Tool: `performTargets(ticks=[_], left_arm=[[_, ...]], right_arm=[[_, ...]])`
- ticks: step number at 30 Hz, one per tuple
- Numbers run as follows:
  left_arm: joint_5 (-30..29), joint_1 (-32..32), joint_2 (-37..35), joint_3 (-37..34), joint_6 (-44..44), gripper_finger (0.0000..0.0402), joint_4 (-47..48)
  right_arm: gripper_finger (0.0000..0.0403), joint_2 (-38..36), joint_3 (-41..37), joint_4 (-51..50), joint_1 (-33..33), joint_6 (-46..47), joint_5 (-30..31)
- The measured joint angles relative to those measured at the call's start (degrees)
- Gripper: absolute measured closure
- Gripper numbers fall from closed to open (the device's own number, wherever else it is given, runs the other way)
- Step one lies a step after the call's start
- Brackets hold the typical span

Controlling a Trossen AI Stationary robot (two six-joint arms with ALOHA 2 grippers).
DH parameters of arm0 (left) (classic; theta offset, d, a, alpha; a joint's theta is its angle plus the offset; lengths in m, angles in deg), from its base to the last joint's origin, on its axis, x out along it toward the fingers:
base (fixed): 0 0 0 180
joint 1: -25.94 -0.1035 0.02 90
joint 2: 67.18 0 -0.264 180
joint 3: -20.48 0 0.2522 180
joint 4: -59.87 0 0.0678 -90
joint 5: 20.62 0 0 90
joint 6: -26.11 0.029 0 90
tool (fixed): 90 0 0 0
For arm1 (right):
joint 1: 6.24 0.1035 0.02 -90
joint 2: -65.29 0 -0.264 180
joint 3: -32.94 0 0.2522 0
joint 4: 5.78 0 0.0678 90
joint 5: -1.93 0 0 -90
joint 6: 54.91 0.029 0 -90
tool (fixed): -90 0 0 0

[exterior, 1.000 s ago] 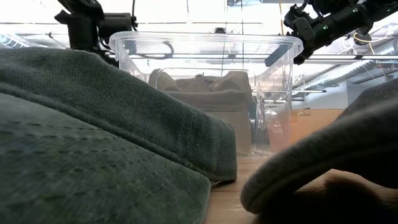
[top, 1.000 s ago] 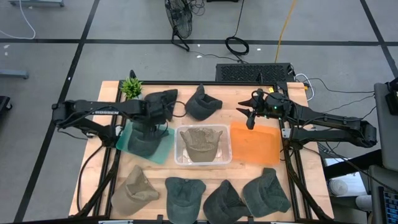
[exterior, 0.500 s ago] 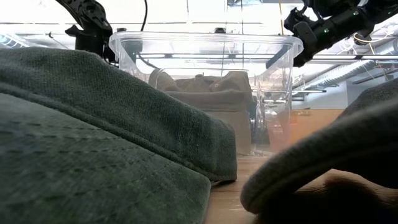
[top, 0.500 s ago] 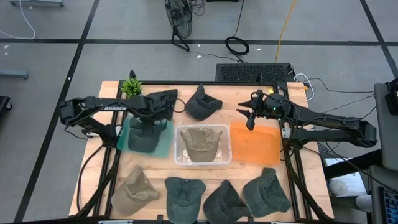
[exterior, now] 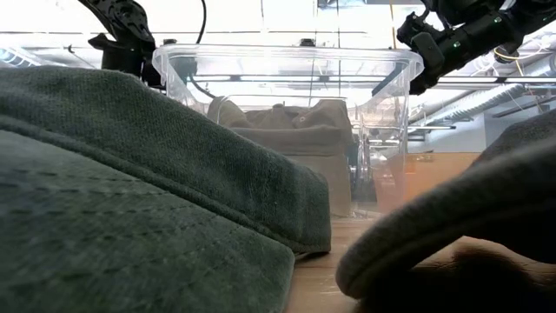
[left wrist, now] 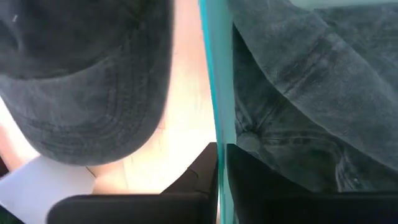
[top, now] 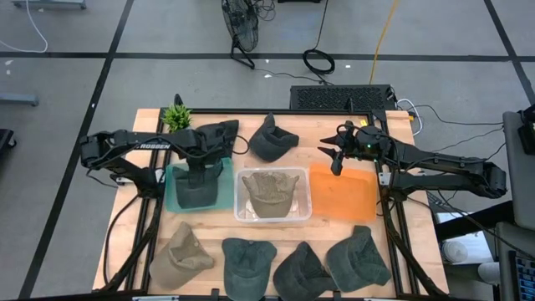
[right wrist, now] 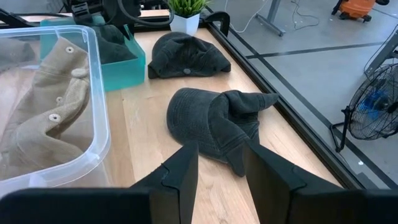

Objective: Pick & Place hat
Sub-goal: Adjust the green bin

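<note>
A teal bin (top: 174, 186) stands on the table left of a clear bin (top: 244, 207) and holds a dark hat (top: 197, 189). The clear bin holds a tan hat (top: 272, 194). My left gripper (top: 201, 160) points down at the teal bin's far wall and is shut on it. Just beyond it a second dark hat (left wrist: 87, 74) lies on the table. My right gripper (right wrist: 217, 168) hangs open above the far edge of an orange bin (top: 344, 194), holding nothing. A third dark hat (right wrist: 211, 121) lies beyond the clear bin. My left gripper pinches the teal bin's far wall (left wrist: 216, 124) at its rim, about midway along. One finger (left wrist: 261, 186) is inside the bin and the other outside. The fingers come from above, pointing down. The bin stands flat on the table with the hat in it.
Several more hats lie in a row along the near edge, one tan (top: 180, 255) and the others dark (top: 248, 261) (top: 358, 255). A small potted plant (top: 176, 115) stands at the far left corner.
The teal bin stood askew a second ago. It has turned about on the table and now sits square beside the clear bin. My left gripper has sunk a little onto the bin's far wall and tipped more steeply down.
</note>
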Motion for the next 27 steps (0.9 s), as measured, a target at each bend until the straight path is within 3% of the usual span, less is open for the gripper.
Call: performTargets(ticks=[4, 10, 16, 22, 27], left_arm=[[0.2, 0.9, 0.0, 0.0, 2.2, 0.0393, 0.0], [-0.7, 1.2, 0.0, 0.0, 4.2, 0.0377, 1.2], [-0.8, 1.4, 0.0, 0.0, 5.3, 0.0394, 2.6], [-2.5, 2.9, 0.0, 0.0, 7.4, 0.0372, 2.7], [-2.8, 3.5, 0.0, 0.0, 3.5, 0.0355, 2.9]], right_arm=[[0.0287, 0.0, 0.0, 0.0, 0.0, 0.0, 0.0], [0.0287, 0.0, 0.0, 0.0, 0.0, 0.0, 0.0], [0.0287, 0.0, 0.0, 0.0, 0.0, 0.0, 0.0], [0.0287, 0.0, 0.0, 0.0, 0.0, 0.0, 0.0], [0.0287, 0.0, 0.0, 0.0, 0.0, 0.5, 0.0]])
